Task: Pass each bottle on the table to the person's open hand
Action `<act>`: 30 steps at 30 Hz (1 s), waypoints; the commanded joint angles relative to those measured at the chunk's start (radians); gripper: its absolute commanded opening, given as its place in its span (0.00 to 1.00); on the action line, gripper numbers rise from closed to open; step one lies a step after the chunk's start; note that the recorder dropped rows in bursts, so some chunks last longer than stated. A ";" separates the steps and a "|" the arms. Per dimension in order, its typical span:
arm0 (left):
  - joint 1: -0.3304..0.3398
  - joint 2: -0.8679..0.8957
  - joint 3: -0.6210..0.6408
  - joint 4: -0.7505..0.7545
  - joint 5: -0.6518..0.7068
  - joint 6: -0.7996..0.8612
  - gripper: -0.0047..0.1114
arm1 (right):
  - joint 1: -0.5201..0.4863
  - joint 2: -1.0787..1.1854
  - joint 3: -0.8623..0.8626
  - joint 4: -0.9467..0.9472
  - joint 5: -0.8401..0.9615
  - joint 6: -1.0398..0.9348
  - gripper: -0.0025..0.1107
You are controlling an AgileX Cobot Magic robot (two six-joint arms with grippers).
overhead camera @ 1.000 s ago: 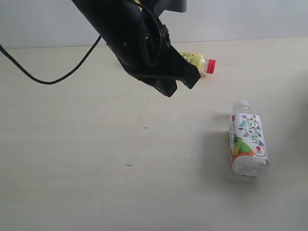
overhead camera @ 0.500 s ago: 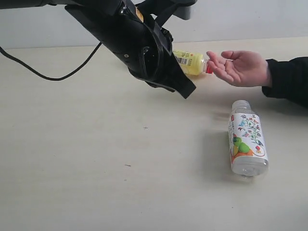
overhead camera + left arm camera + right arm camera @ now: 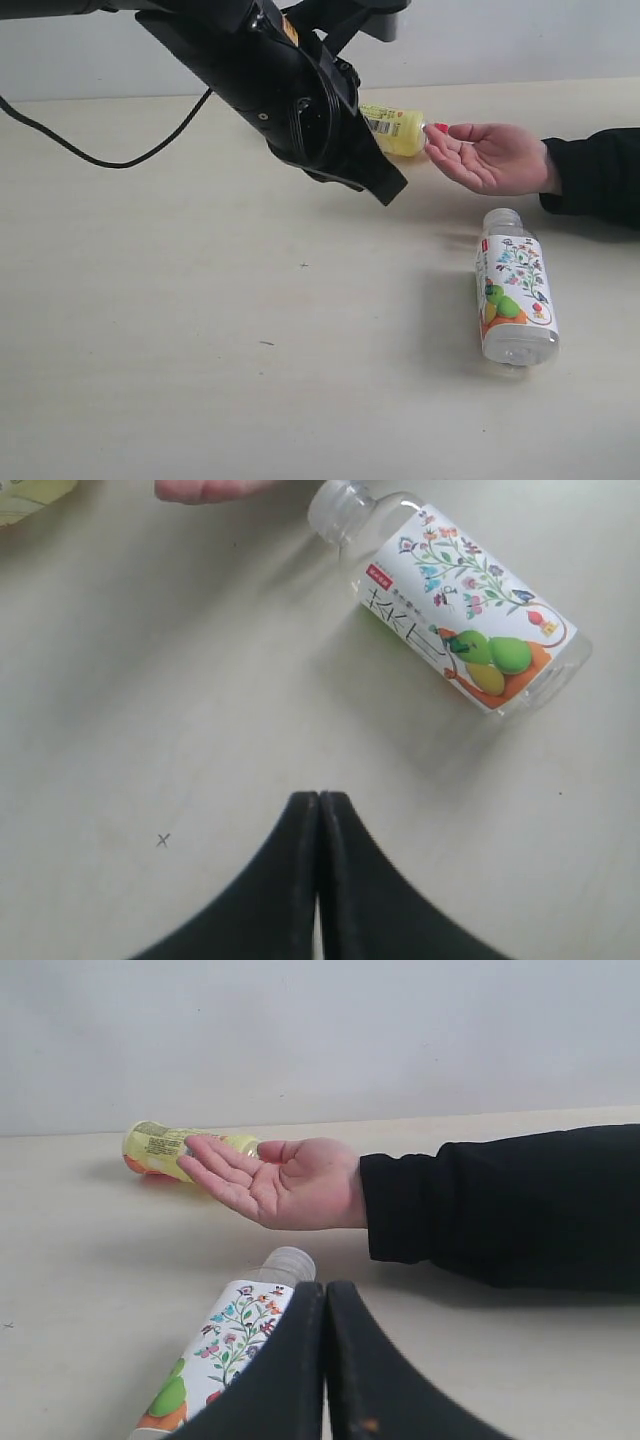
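On the wide pale cream table (image 3: 150, 380) two bottles lie on their sides, and neither is held. A sound pickup would part the jaws first and straddle the clear plastic bottle with the white fruit-picture label (image 3: 513, 290) across its barrel. The arm could then carry it level to the person's bare open hand (image 3: 490, 155), which waits palm up with its fingertips just beside the small yellow bottle (image 3: 395, 130). The black left gripper (image 3: 388, 190) hangs over the table, angled down towards the hand, fingers pressed together and empty. The right gripper (image 3: 325, 1288) is likewise closed and empty, held nearly level on the near side of the fruit-label bottle.
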 commanded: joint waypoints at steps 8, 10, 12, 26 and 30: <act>-0.006 -0.010 0.001 0.010 -0.172 0.011 0.04 | -0.005 -0.005 0.003 -0.004 -0.008 -0.003 0.02; -0.006 -0.010 0.001 0.026 -0.191 0.011 0.04 | -0.005 -0.005 0.003 -0.004 -0.008 -0.003 0.02; -0.006 -0.010 0.001 0.035 -0.193 0.025 0.04 | -0.005 -0.005 0.003 -0.004 -0.008 -0.003 0.02; -0.031 0.009 -0.012 -0.139 -0.182 -0.050 0.04 | -0.005 -0.005 0.003 -0.003 -0.008 -0.005 0.02; -0.061 0.034 -0.042 -0.135 -0.184 -0.050 0.04 | -0.005 -0.005 0.003 -0.003 -0.008 -0.003 0.02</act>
